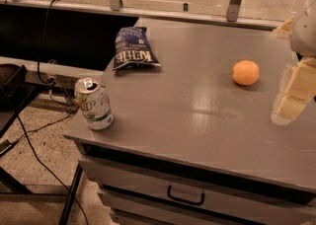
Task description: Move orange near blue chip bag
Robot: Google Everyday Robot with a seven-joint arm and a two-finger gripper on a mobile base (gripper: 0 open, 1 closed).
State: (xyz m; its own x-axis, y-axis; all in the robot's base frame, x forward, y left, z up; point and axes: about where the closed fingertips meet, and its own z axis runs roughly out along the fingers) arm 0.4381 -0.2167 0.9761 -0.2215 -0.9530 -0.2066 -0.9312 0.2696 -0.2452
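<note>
Three things are being carried by the grey cabinet top point(197, 120): the orange point(246, 72), the blue chip bag point(134, 48) and a silver-green soda can point(94, 103). The orange is being seen on the right half of the top, resting by itself and well apart from the blue chip bag. The bag is being shown lying flat near the far left corner, with its white lettering toward its near end. The soda can is being kept upright at the near left corner, its tab end facing up, and it is nearer to the bag than to the orange. The gripper point(292, 95) is being held at the right edge of the view, over the cabinet top, to the right of the orange and a little nearer the camera. It is apart from the fruit, and it is fully open. A dark handle point(185, 197) is being shown on the drawer below the top, and black cables point(29, 140) are being trailed across the speckled floor at the left.
</note>
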